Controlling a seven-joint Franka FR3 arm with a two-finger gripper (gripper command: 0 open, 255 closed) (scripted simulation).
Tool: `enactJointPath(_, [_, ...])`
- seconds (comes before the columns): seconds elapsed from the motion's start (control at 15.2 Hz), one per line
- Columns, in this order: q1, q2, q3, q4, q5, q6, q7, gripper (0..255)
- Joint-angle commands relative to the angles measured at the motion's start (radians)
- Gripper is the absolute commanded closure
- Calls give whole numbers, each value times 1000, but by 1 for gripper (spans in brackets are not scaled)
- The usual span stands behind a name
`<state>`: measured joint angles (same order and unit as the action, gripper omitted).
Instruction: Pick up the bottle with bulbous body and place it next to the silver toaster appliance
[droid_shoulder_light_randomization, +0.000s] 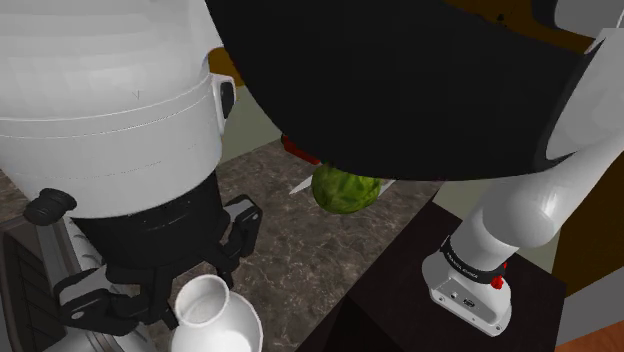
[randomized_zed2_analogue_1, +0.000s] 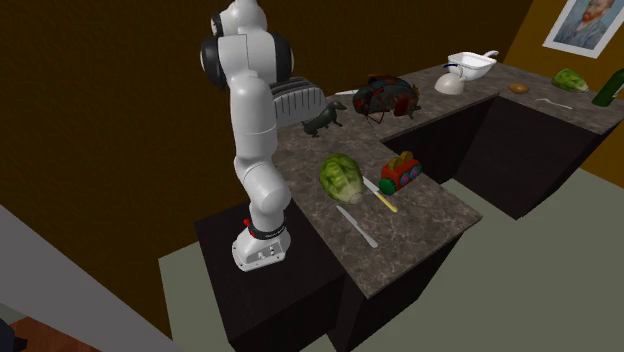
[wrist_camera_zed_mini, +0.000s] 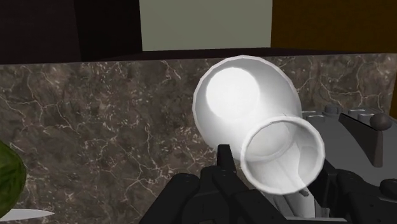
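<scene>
Well off to one side of the black gripper (wrist_camera_zed_mini: 273, 168), a green, melon-like vegetable (wrist_camera_zed_mini: 9, 181) lies on the mottled stone counter (wrist_camera_zed_mini: 95, 114). The gripper's fingers are open around the neck of the white round-bellied bottle (wrist_camera_zed_mini: 245, 95), which still stands on the counter, and its open mouth shows nothing inside. Near the gripper's other side stands the grey toaster (wrist_camera_zed_mini: 327, 130), so the set-down spot looks close.
</scene>
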<state>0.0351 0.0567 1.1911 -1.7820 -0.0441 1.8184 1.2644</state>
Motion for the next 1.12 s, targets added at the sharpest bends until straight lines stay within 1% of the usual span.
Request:
enactJointPath(0.0, [-1, -2, -1, -27, 1, 27, -1, 255])
enactJointPath(0.46, [8, 26, -3, -108, -27, 118, 18, 255])
enactJointPath(0.99, [36, 88, -19, -190, -95, 223, 65, 255])
enactJointPath(1.06, [36, 88, -19, -190, -95, 223, 65, 255])
